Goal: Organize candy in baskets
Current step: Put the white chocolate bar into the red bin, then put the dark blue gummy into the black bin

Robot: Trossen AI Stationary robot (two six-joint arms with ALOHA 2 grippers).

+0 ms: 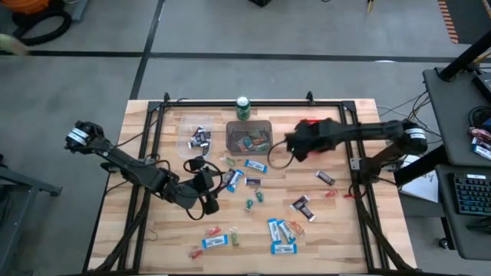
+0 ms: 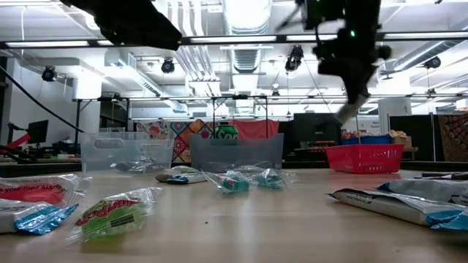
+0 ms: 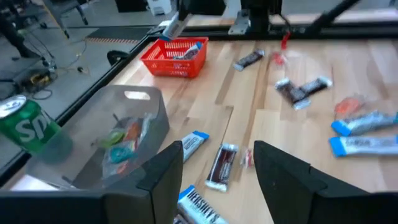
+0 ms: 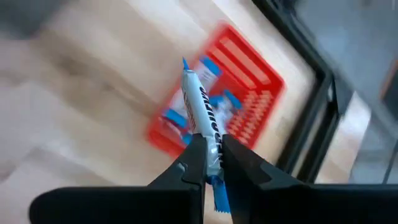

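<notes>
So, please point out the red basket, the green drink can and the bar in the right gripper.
red basket (image 3: 176, 58): left wrist view, slotted side wall.
green drink can (image 1: 243, 108): high view, top.
blue-and-white bar (image 4: 200, 109): right wrist view, wrapper middle.

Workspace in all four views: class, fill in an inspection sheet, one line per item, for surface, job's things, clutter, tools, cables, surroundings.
Surface: wooden table inside a dark frame.
Job's things: clear basket, grey basket and red basket along the far edge; loose candy scattered across the table.
Clutter: green drink can behind the grey basket.
Tools: left tool open, above a dark mini bar; right tool shut on a blue-and-white bar above the red basket.
Cables: black cable looping by the right arm.
Surroundings: desk with keyboard to the right.
</notes>
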